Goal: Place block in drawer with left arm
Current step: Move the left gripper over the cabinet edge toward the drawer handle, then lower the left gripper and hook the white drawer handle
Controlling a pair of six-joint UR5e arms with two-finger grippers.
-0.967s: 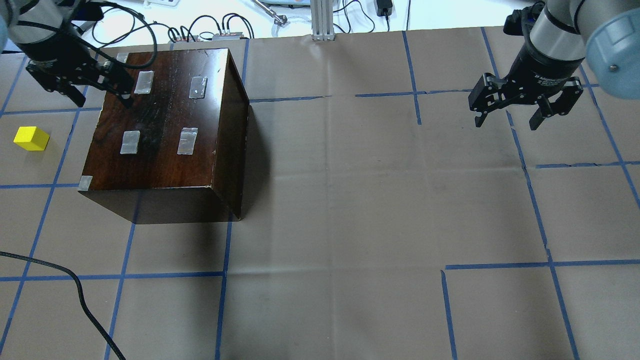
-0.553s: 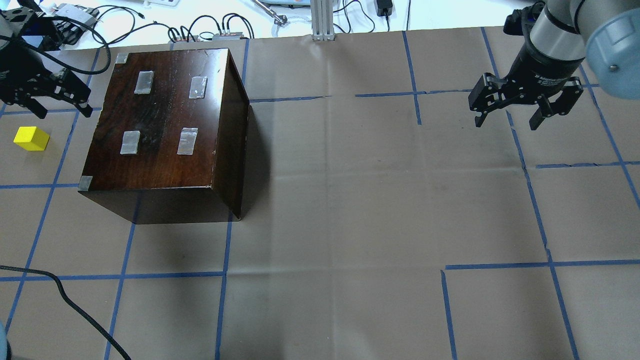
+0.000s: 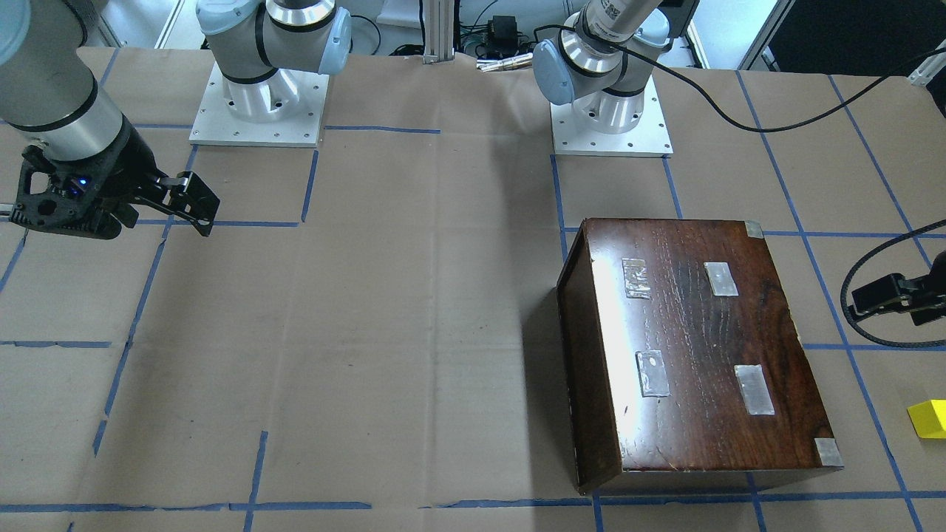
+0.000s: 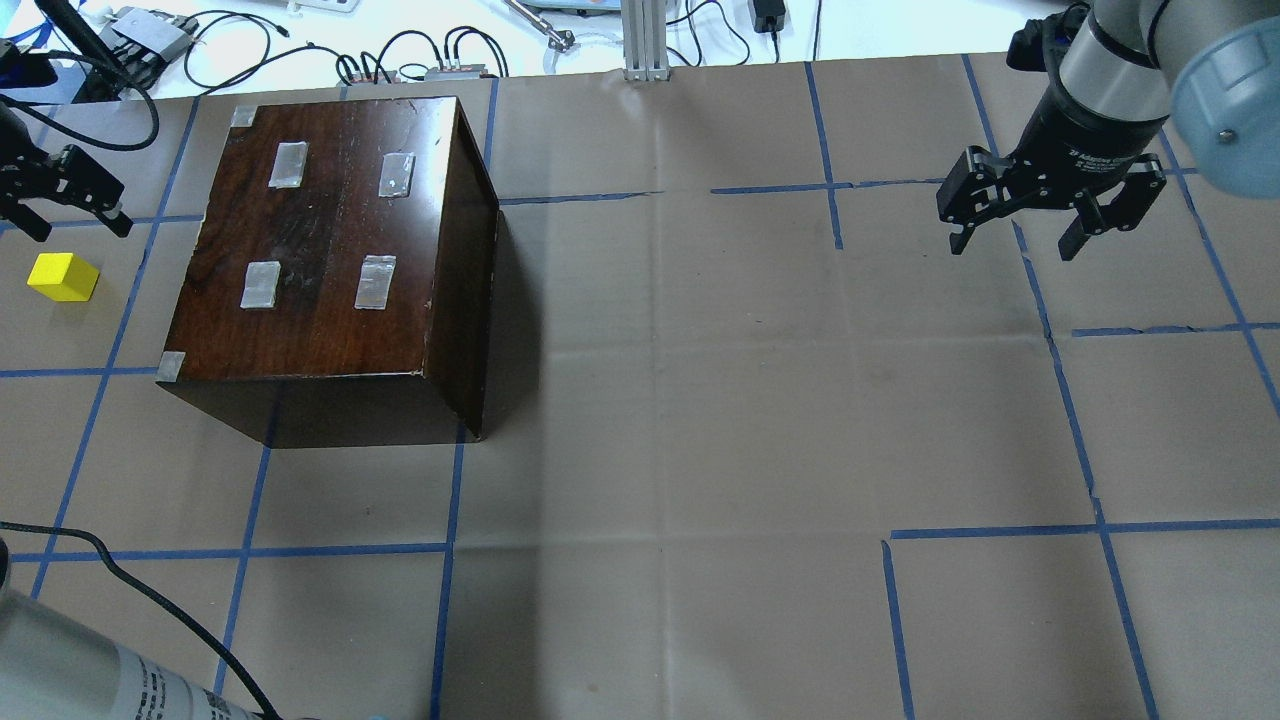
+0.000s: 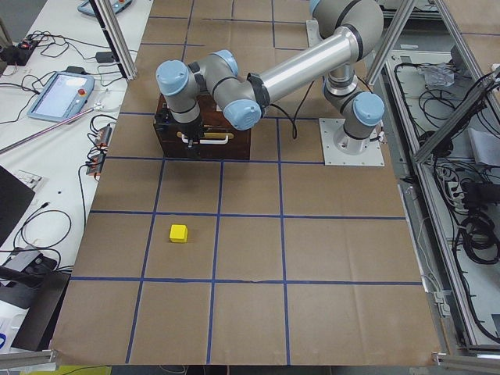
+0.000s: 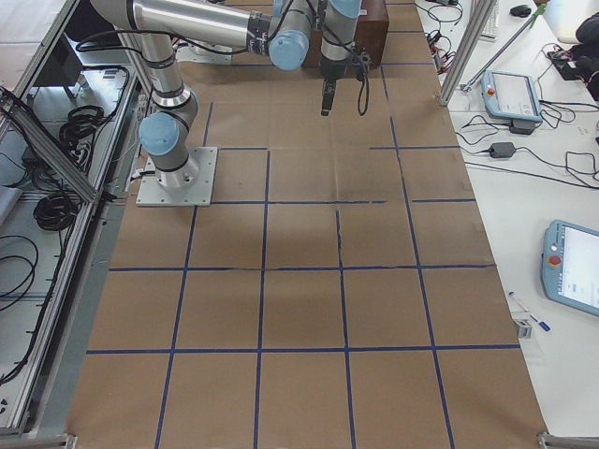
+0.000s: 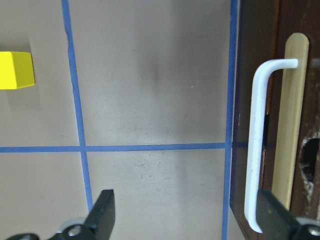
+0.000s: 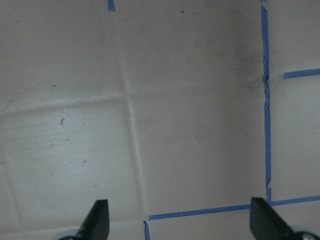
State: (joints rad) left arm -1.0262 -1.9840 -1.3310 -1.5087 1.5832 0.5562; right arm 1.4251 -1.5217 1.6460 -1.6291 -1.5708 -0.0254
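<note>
Fingers (image 7: 104, 212) of the left gripper (image 4: 75, 215) were spread wide and empty, hovering beside the drawer (image 7: 274, 100) with its white handle (image 7: 256, 150). The small bright yellow block (image 4: 62, 277) lay untouched on the paper-covered table (image 4: 700, 400) nearby. The right gripper (image 4: 1015, 240), well apart, hung splayed and empty.

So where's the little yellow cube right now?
In the overhead view the yellow cube lies at the far left edge, on the table left of the dark wooden box, near the left gripper.
</note>
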